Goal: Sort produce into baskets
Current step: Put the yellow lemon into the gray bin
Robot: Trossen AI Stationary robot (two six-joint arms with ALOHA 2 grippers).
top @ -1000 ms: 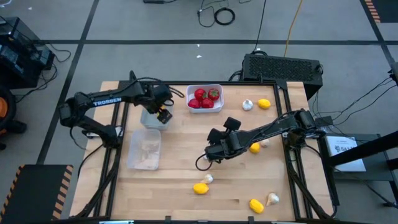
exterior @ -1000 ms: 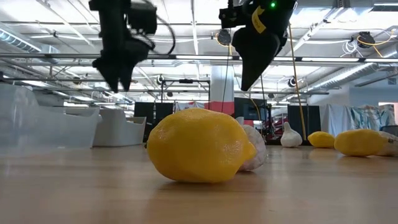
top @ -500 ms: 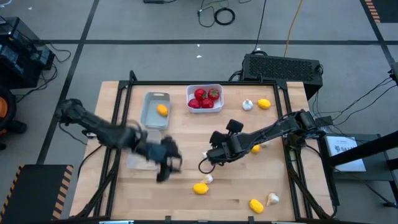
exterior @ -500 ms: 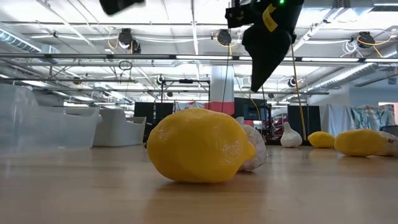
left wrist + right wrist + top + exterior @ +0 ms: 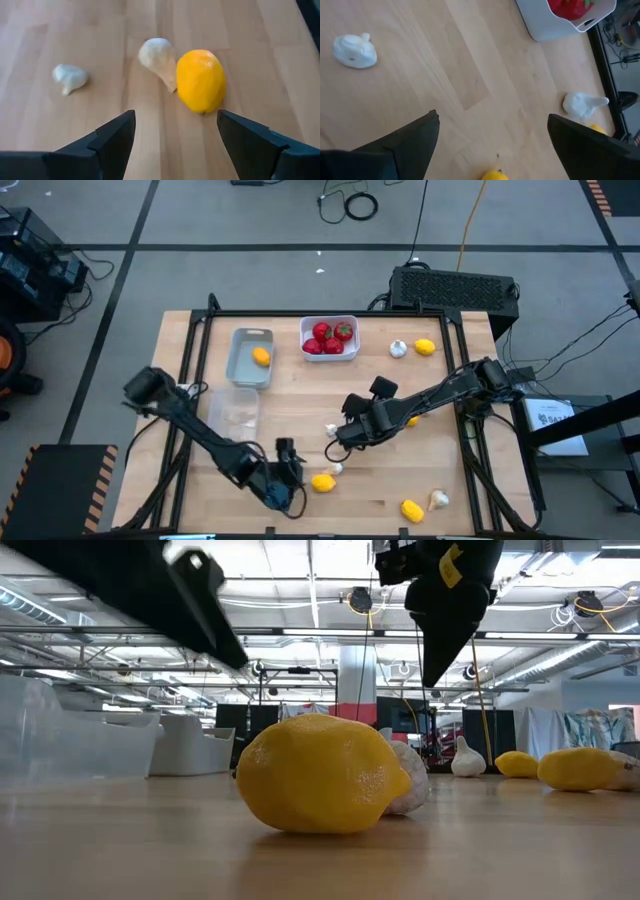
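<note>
My left gripper [image 5: 293, 478] is open near the table's front edge, just left of a yellow lemon [image 5: 200, 80] with a garlic bulb [image 5: 159, 56] leaning on it. Nothing lies between its fingers. My right gripper [image 5: 337, 438] hangs open above mid-table, over a lone garlic bulb [image 5: 354, 51]. At the back, the white basket [image 5: 330, 353] holds red fruits [image 5: 331, 337], and the grey basket [image 5: 243, 360] holds an orange lemon [image 5: 261, 357]. The clear basket [image 5: 233, 412] lies in front of the grey one.
More produce lies loose: a garlic bulb [image 5: 398, 348] and lemon [image 5: 425, 347] at the far right, a lemon [image 5: 410, 418] under my right arm, a lemon [image 5: 411, 509] and garlic [image 5: 438, 500] at the near right. A black grilled box [image 5: 455, 285] stands beyond the far edge.
My left gripper has swung from over the grey basket toward the table's near edge and down, rolling as it went, and now sits beside the lemon and garlic. It has stayed open. An orange lemon now shows in the grey basket.
</note>
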